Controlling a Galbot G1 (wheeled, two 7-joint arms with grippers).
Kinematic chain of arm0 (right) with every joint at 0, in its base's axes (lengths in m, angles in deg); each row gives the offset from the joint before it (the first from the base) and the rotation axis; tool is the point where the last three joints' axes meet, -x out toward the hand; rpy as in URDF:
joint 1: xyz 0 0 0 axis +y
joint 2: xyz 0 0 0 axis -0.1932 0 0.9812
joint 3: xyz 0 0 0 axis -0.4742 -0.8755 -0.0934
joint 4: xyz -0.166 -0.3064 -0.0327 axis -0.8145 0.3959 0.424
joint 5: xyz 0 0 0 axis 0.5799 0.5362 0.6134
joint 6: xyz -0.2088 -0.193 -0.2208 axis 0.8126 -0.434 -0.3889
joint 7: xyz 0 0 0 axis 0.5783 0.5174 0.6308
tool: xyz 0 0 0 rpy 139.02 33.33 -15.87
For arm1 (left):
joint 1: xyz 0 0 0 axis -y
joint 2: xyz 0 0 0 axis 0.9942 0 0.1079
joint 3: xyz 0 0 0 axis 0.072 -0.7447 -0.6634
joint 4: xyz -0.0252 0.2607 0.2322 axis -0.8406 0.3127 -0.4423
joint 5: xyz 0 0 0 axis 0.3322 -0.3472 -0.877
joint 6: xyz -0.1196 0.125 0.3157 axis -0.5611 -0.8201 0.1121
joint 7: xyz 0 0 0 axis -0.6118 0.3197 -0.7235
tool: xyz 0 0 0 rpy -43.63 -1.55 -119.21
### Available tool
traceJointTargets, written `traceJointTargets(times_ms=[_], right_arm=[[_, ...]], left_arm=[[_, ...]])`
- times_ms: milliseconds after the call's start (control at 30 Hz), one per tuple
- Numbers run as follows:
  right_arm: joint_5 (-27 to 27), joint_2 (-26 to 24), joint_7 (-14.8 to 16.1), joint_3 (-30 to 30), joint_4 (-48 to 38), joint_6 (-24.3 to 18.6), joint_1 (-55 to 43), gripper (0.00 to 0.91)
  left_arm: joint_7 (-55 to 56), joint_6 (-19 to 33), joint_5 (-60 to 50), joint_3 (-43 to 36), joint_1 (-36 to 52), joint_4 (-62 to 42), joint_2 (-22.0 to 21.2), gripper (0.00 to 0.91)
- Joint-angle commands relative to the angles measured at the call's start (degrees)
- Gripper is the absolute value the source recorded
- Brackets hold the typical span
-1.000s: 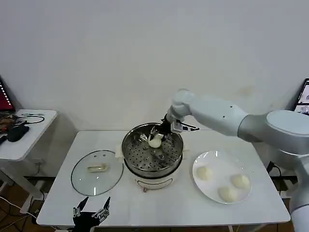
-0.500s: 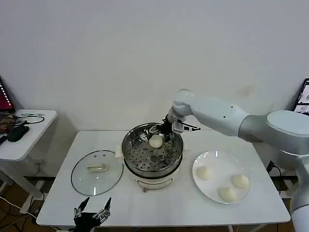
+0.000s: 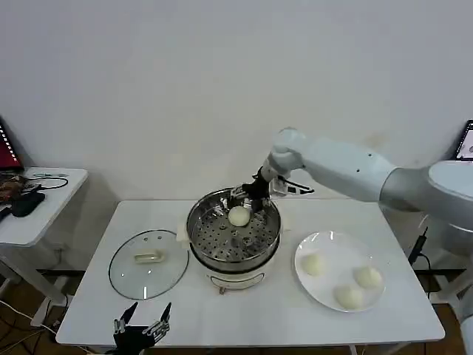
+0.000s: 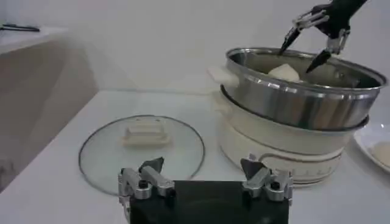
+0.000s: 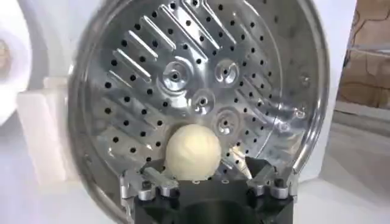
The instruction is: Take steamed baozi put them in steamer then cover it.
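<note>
Baozi [image 3: 239,216] sits loose on the perforated floor at the far side of the steamer [image 3: 233,235] — the right gripper [image 3: 247,194] hangs just above it, fingers spread, holding nothing. Three more buns [image 3: 347,281] lie on the plate [image 3: 329,245] to the right. Left of the pot lies the cover [image 3: 148,264] — flat on the table [image 3: 295,314]. The left gripper [image 3: 140,326] waits open at the near edge.

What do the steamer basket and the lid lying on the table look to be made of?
The steamer basket looks like polished stainless steel: mirror-bright walls and a perforated bottom. The cover looks like clear glass with a metal rim, since the table shows through it; its cream handle is probably plastic.
</note>
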Motion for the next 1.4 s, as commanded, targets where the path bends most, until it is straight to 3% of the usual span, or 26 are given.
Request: traceJointTargets(times_ms=[33, 367, 767, 1000, 1233, 1400], right_arm=[[-8.61, -3.15, 0.42, -3.44, 3.76, 6.17, -4.68, 0.907], [-26.15, -12.84, 1.76, -10.88, 14.23, 21.76, -11.54, 0.907], [-40.48, -22.1, 3.75, -19.85, 24.48, 33.27, -20.82, 0.907], [-45.24, -26.67, 4.11, -27.02, 30.54, 38.75, -26.3, 0.907], [-45.38, -31.38, 4.49, -32.56, 33.57, 42.02, -28.23, 0.907], [-45.08, -34.26, 3.35, -33.06, 34.4, 43.91, -26.42, 0.907]], left_arm=[[0.0, 0.0, 0.02, -0.04, 0.02, -0.23, 0.0, 0.907], [0.08, -0.04, -0.08, -0.49, 0.63, -1.03, 0.1, 0.907], [0.13, 0.07, -1.08, -1.9, 1.33, -1.31, -0.42, 0.907], [0.31, -0.03, -1.32, -3.14, 1.51, -0.46, -0.57, 0.907], [0.34, 0.03, -1.93, -3.53, 0.97, -0.03, -0.72, 0.907], [0.36, 0.07, -2.0, -3.35, 0.78, 0.3, -0.87, 0.907]])
